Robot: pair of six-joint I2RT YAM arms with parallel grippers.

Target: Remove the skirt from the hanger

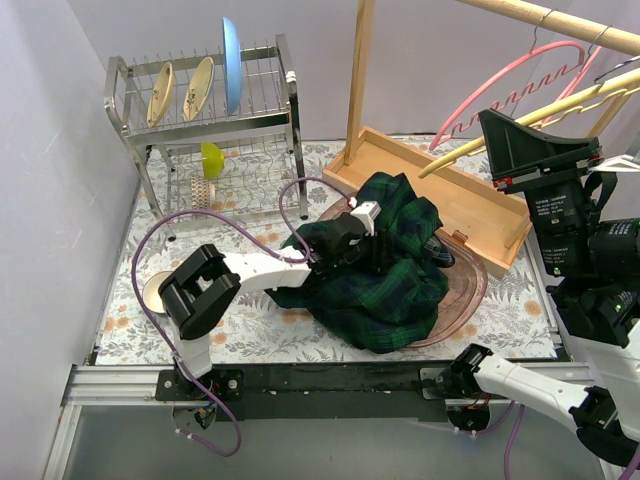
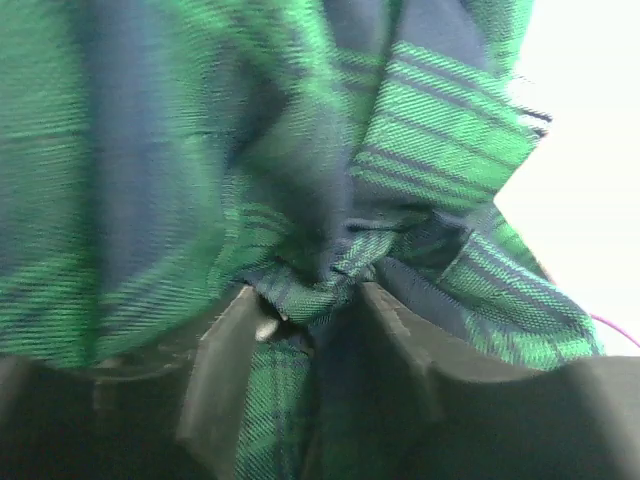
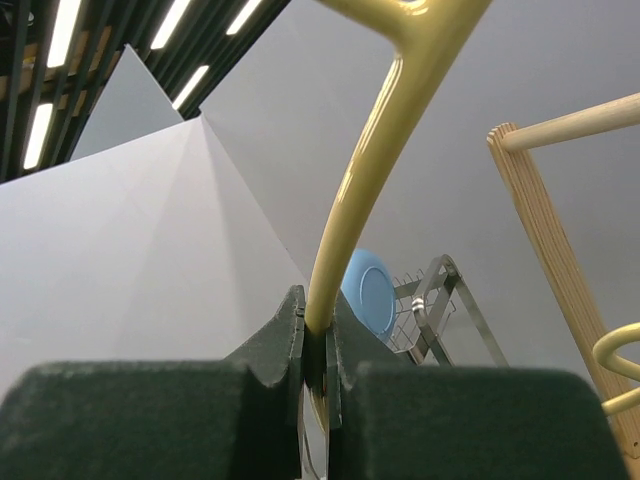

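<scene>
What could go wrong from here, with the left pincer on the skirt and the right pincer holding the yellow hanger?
1. The left pincer is open around a fold of the skirt; even a light pull may slip it free.
2. The skirt is heaped on the brown tray, so dragging it might shift the tray.
3. The right pincer holds the yellow hanger close to the pink hanger and wooden post; a swing could knock them.

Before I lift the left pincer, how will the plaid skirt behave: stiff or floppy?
Probably floppy: the skirt lies in a crumpled heap on the tray, so it should drape and trail. It looks like woven cloth bunched in the left pincer, but the pincer is open, so slipping seems likely. Likely light, though a fold may drag across the tray.
</scene>
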